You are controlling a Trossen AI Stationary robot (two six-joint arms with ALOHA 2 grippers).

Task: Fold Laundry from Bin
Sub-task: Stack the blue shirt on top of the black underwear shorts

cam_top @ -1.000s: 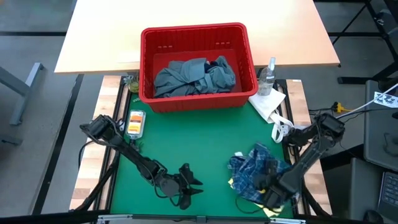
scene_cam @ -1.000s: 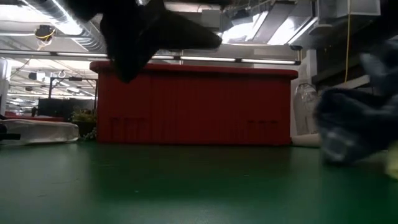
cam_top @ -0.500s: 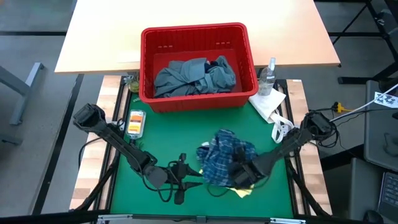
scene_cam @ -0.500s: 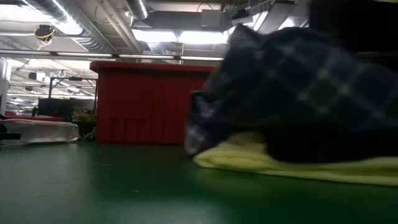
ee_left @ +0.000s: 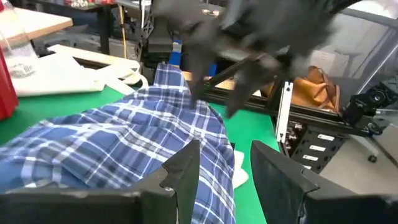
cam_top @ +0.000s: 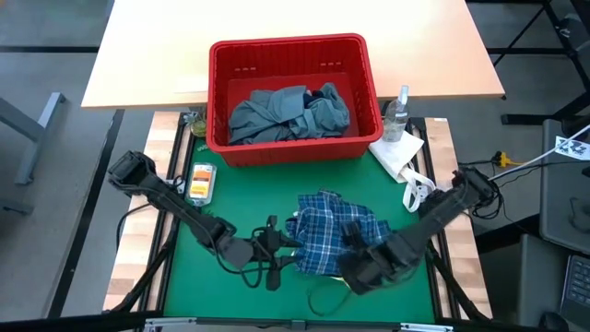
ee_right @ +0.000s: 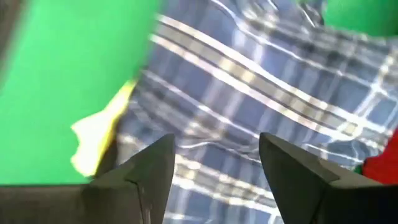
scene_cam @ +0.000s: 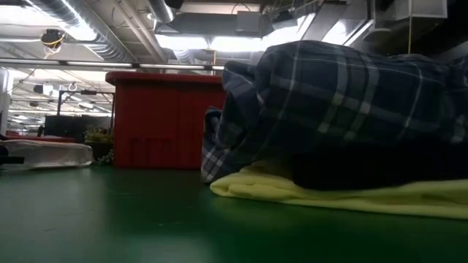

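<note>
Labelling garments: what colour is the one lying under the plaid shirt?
Yellow, clearest in the low view.

Soft woven plaid shirt (cam_top: 330,237) over a yellow cloth garment (scene_cam: 344,196); matt green table mat (cam_top: 249,194); red slotted plastic bin (cam_top: 293,55).

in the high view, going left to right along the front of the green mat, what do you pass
Left gripper → blue-white plaid shirt → right gripper, above the shirt's right part.
</note>
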